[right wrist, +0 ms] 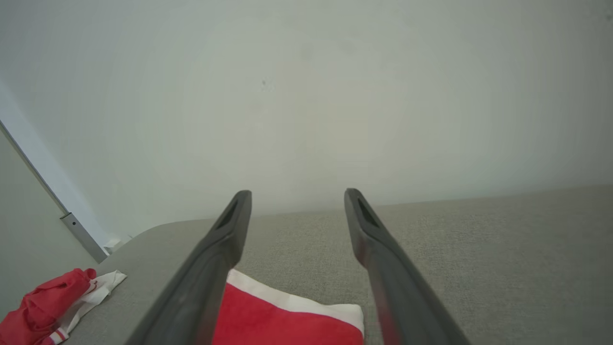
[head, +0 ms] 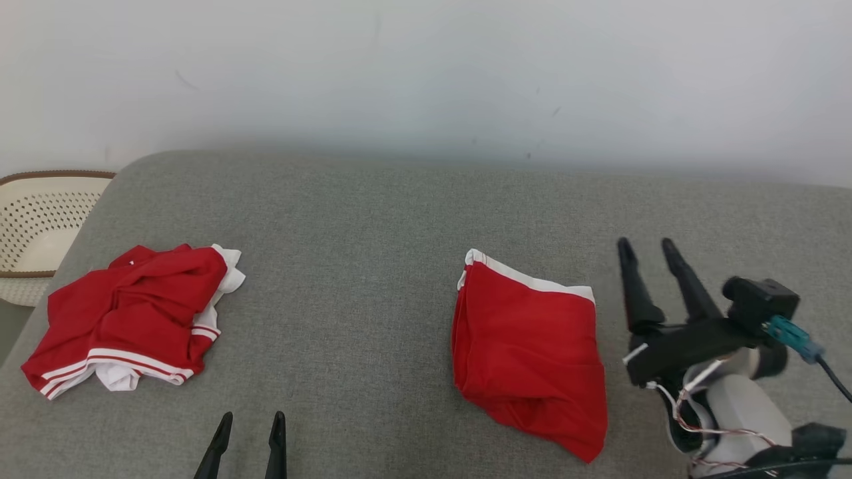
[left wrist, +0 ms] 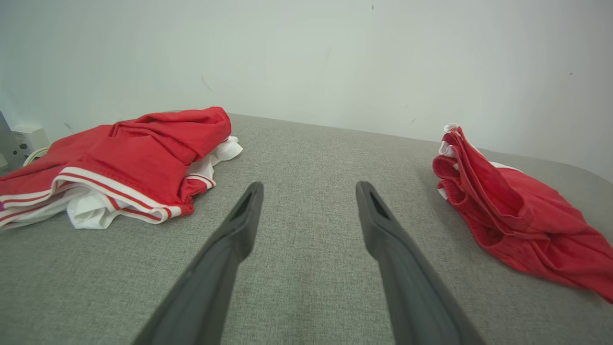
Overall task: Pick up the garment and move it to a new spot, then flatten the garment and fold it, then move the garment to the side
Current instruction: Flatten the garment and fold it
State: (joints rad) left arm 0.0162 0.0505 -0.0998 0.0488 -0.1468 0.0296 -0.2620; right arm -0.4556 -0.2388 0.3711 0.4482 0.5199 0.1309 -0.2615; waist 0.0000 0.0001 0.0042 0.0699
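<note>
A folded red garment with a white band along its far edge lies right of the middle of the grey padded surface. My right gripper stands just to its right, open and empty, fingers pointing away from me. In the right wrist view the fold lies below and between the spread fingers of that gripper. My left gripper is open at the near edge, between the two cloths, holding nothing. In the left wrist view that gripper hovers over bare fabric, with the folded garment at the right.
A second garment, red with white stripes and crumpled, lies at the left of the surface, also in the left wrist view. A perforated cream basket stands beyond the left edge. A pale wall rises behind the surface.
</note>
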